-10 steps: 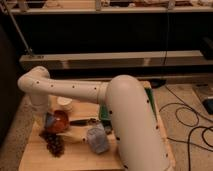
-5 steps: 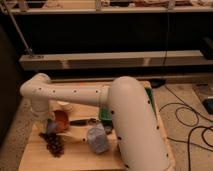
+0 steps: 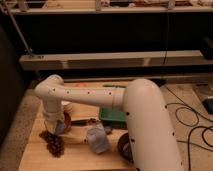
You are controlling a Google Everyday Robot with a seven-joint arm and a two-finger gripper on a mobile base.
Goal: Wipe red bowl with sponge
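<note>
The red bowl [image 3: 67, 122] sits on the wooden table [image 3: 75, 156] at the left, and only its right rim shows past the arm. My gripper [image 3: 54, 128] hangs straight down from the white wrist, right at the bowl's left side and over it. A pale blue-grey patch at the gripper's tip looks like the sponge [image 3: 59, 128], pressed low against the bowl. The wrist hides the rest of the bowl.
A dark brown bumpy lump [image 3: 54, 144] lies just in front of the gripper. A grey-blue cloth-like lump [image 3: 97, 139] sits mid-table, with a green tray [image 3: 113, 116] behind it, a dark bowl [image 3: 123, 148] by my arm, and a white cup [image 3: 67, 106].
The wrist has shifted right and slightly down, so it now covers most of the red bowl that showed beside it earlier. Other objects have not moved.
</note>
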